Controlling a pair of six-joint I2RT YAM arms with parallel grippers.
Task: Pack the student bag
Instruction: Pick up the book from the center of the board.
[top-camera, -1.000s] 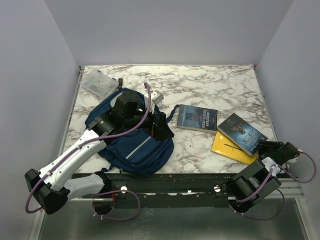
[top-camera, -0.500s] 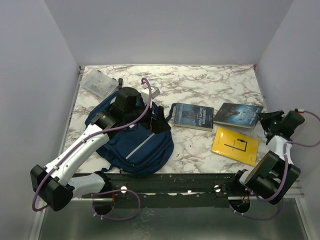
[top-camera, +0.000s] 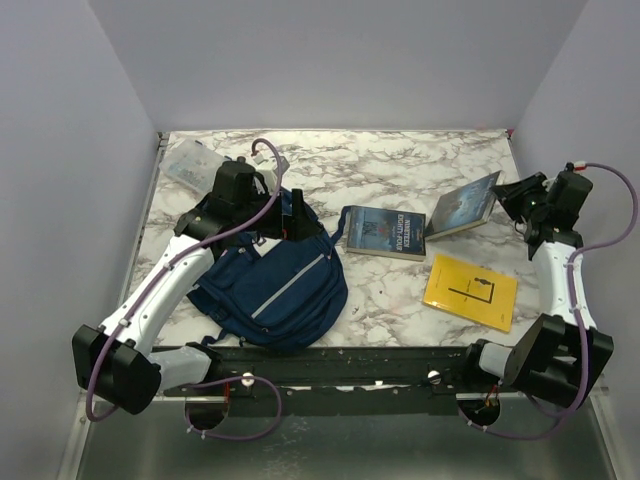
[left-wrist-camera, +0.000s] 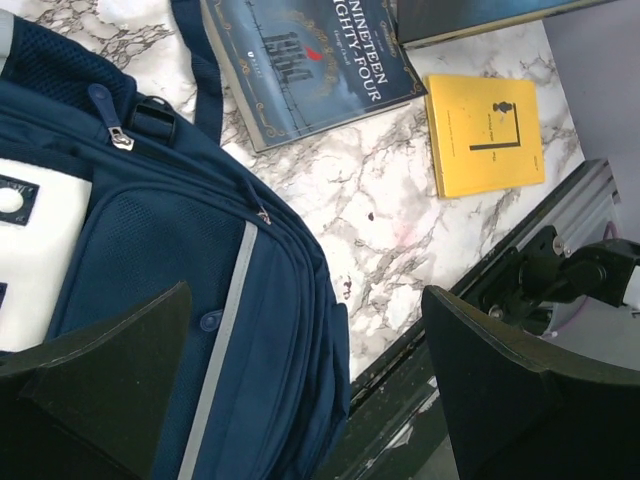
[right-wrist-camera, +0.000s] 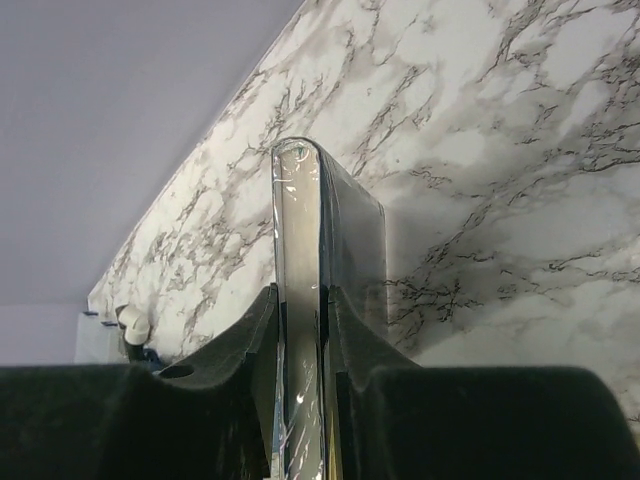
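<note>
Your left jaws stand wide apart and hold nothing. The student bag (left-wrist-camera: 150, 290) lies flat on the marble surface (left-wrist-camera: 370, 190) directly beneath them. Its navy fabric and one grey stripe fill the gap between the two fingers (left-wrist-camera: 520, 390). Just past the bag's edge, a blue book (left-wrist-camera: 310, 60) lies flat with its side beside a bag strap. A yellow book (left-wrist-camera: 485, 130) lies farther out, apart from the blue one.

Your right jaws are clamped on one edge of a dark book (top-camera: 462, 206), which hangs tilted with the gripped side raised. In the wrist view it stands edge-on between the pads. You cannot tell whether its far edge touches the surface. From these jaws, the yellow book lies nearby on the surface, and the blue book sits just past the dark book's far edge. The student bag lies well beyond that. A clear plastic box (top-camera: 190, 165) sits farthest off, behind the bag.
</note>
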